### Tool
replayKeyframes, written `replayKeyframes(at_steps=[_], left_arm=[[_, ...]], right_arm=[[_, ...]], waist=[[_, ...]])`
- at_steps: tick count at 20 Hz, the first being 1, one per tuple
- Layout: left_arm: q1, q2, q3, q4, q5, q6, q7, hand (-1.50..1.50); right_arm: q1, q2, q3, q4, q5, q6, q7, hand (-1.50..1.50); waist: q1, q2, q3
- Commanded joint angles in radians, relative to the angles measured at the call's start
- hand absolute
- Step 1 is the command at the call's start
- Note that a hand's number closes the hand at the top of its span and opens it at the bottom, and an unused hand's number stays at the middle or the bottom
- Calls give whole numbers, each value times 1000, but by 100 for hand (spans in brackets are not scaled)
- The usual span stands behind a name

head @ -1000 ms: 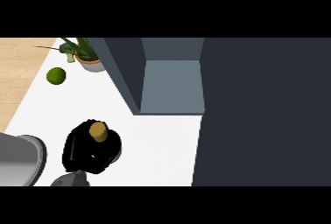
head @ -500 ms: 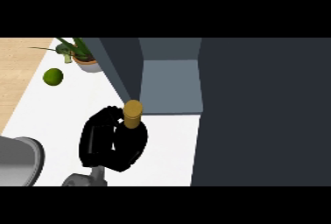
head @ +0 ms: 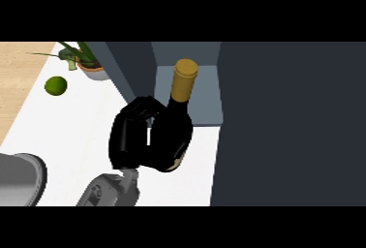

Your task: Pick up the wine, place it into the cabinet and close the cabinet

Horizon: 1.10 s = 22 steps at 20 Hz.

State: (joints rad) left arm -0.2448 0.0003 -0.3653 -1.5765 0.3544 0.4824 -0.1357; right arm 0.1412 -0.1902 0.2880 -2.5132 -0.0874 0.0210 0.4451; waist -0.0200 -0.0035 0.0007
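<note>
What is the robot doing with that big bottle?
The robot's left hand is curled round a dark wine bottle with a gold top. It holds the bottle above the white counter, with the top pointing into the open cabinet. The bottle is not set down inside yet. A lime and a potted plant sit farther back on the counter. The other hand is out of sight.

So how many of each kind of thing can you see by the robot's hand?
Wine bottle: 1
Lime: 1
Potted plant: 1
Broccoli: 1
Cabinet: 1
Grey pot: 1
Total: 6, and the left hand holds the bottle.
</note>
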Motion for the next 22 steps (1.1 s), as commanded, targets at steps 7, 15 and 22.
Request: replayKeyframes(at_steps=[7,15,22], left_arm=[[-234,0,-40,285,54,153,-60,150],[-211,0,-46,418,129,108,-161,150],[-242,0,-120,621,321,97,-376,150]], right_arm=[[18,17,-1,-169,-79,-3,86,-150],[12,16,-49,-193,-132,10,125,-150],[-17,30,-7,-185,-76,4,141,-150]], waist=[[-6,4,-1],[0,4,-1],[-19,9,-3]])
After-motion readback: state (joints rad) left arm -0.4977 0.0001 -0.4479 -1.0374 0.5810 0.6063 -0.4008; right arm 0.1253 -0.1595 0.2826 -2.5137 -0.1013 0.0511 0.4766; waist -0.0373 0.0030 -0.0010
